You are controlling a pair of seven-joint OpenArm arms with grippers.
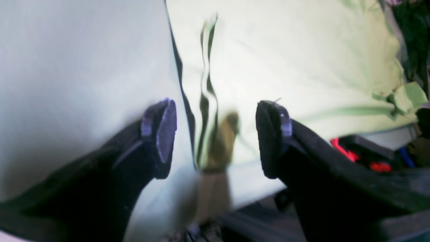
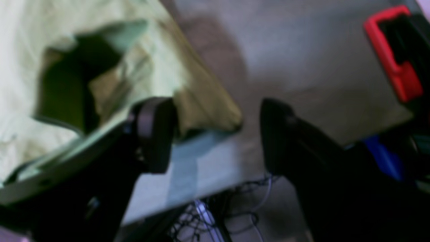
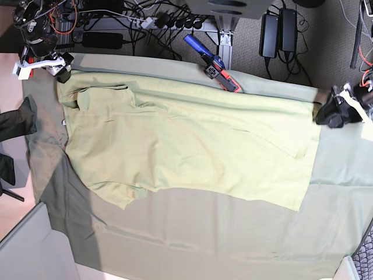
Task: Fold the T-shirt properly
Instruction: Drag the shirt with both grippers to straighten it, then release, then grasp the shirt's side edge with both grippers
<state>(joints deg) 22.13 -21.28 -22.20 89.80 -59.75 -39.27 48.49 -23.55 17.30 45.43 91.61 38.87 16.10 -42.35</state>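
Grey-green sheet (image 3: 233,233) — T-shirt (image 3: 192,146) spread flat — both hands open.

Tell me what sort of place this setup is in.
Most likely a robotics lab or workshop bench, not a home. A T-shirt lies spread on a cloth-covered table, with tangled cables and power bricks along the far edge and a blue and red clamp at the table edge.

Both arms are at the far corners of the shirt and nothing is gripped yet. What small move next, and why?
Probably ease the right gripper onto the T-shirt corner and close. Its jaws stand open, with the folded corner showing between them. The left gripper is also open, with the shirt's edge showing between its jaws.
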